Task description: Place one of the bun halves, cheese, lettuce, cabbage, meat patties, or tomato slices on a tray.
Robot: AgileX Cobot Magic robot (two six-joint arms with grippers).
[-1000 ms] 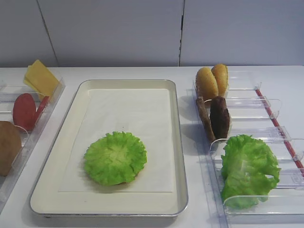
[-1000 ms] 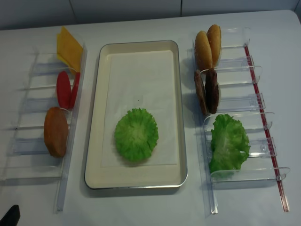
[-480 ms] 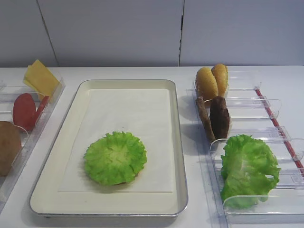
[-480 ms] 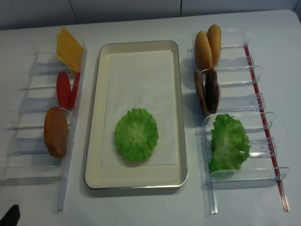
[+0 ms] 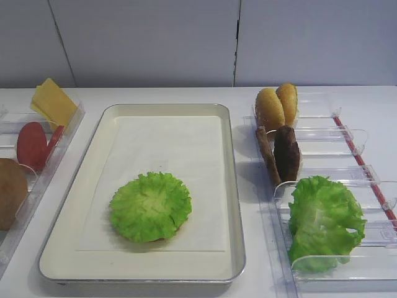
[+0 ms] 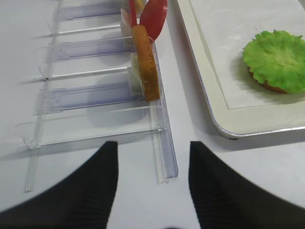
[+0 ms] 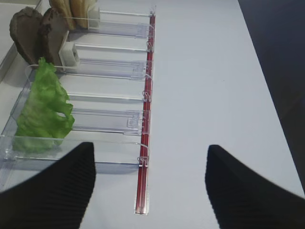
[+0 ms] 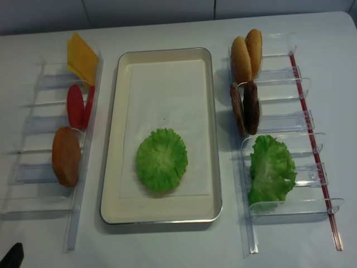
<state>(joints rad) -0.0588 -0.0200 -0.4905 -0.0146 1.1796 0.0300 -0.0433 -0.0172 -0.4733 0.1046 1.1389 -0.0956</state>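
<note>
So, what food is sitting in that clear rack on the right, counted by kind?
In the clear rack on the right:
bun halves: 2
meat patties: 2
bunched green leaves: 1 clump
Total: 5

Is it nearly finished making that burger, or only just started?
Early on. Done: a lettuce leaf lies on the tray, with something brown showing under its edge, perhaps a bun. In hand: nothing; both grippers are open and empty. Patties, tomato and cheese wait in the racks.
</note>
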